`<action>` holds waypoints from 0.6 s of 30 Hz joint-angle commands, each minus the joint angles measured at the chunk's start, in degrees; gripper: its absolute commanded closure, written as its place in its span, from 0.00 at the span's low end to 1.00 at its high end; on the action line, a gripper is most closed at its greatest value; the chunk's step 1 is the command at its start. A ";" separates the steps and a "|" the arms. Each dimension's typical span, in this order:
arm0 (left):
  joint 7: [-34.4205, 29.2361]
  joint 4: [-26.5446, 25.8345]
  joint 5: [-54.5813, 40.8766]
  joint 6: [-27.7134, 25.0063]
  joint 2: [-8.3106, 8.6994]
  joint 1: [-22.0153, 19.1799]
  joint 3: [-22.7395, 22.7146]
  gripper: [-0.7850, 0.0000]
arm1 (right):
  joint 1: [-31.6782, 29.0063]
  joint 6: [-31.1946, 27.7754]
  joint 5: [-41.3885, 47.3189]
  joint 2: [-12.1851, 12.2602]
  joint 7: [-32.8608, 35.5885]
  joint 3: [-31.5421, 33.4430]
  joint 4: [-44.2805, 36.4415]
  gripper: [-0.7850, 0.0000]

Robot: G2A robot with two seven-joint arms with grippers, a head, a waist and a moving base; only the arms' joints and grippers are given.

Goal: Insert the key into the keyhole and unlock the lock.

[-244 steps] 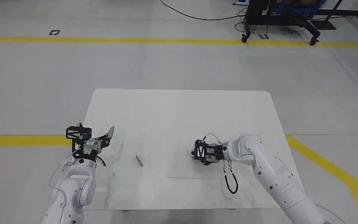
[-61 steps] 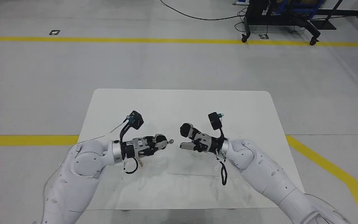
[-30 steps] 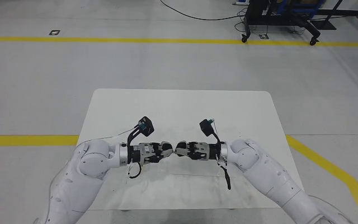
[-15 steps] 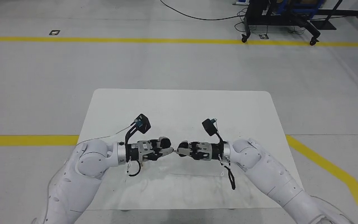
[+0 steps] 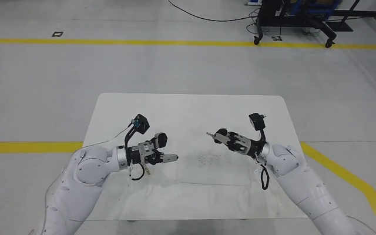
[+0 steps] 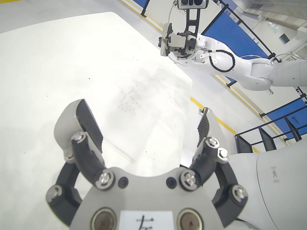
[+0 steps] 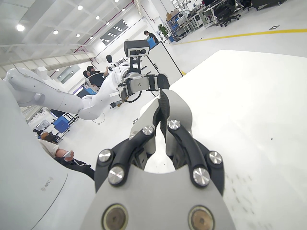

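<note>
white table (image 5: 194, 111), silver-and-black left tool (image 6: 144, 108)

A white label (image 6: 146, 220) with one black sign (cut off at the edge) sits on the plate behind the left gripper (image 6: 144, 111). Tiny dark letters (image 6: 270, 91), too small to read, stand on the white wall panel far beyond that gripper.

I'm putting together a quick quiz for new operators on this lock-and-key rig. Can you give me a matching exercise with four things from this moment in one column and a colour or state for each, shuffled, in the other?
Things:
1. left gripper
2. right gripper
3. table
4. floor line beyond the table

Colours or states:
A. yellow
B. jaws shut
C. white
D. jaws open, nothing between them

Pairs: 1-D; 2-B; 3-C; 4-A
</note>
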 commanded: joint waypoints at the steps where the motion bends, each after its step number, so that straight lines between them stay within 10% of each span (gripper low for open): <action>1: 0.17 -0.05 0.01 0.13 -0.02 0.05 0.10 0.00 | 0.01 0.00 0.00 0.00 0.01 -0.01 0.01 1.00; 6: 3.40 -3.10 6.09 3.19 0.55 1.96 -3.41 0.02 | 0.01 0.00 0.00 0.00 0.01 -0.01 0.01 1.00; 18: -13.75 -26.34 31.77 -4.62 5.17 15.54 -15.37 0.00 | 0.01 0.00 0.00 0.00 0.01 -0.01 0.01 1.00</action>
